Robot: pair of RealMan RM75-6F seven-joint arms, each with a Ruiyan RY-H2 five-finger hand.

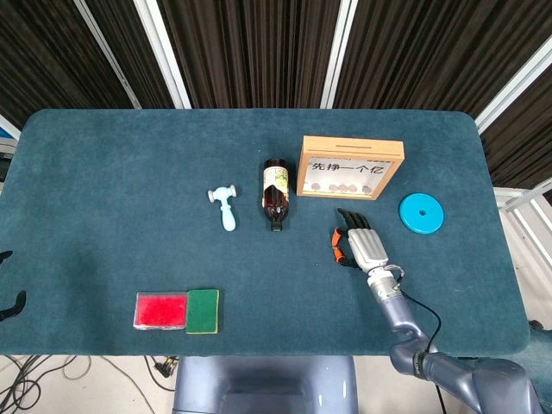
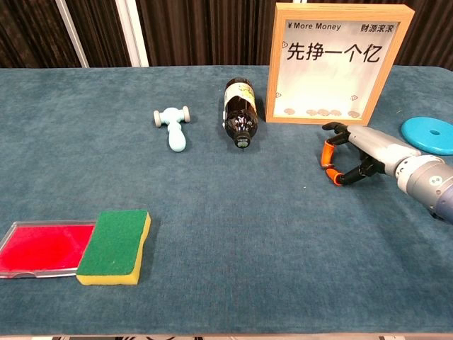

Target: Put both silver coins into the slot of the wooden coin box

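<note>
The wooden coin box stands upright at the back right, with several coins lying behind its window. My right hand rests palm down on the cloth just in front of it. Its orange-tipped thumb and finger are pinched together over the spot where a small silver coin lay. No coin shows on the cloth now, and no second loose coin is in sight. Of my left hand only dark fingertips poke in at the left edge of the head view, spread apart and holding nothing.
A brown bottle lies left of the box, with a pale blue toy hammer further left. A blue disc sits right of my hand. A red tray and a green sponge lie front left.
</note>
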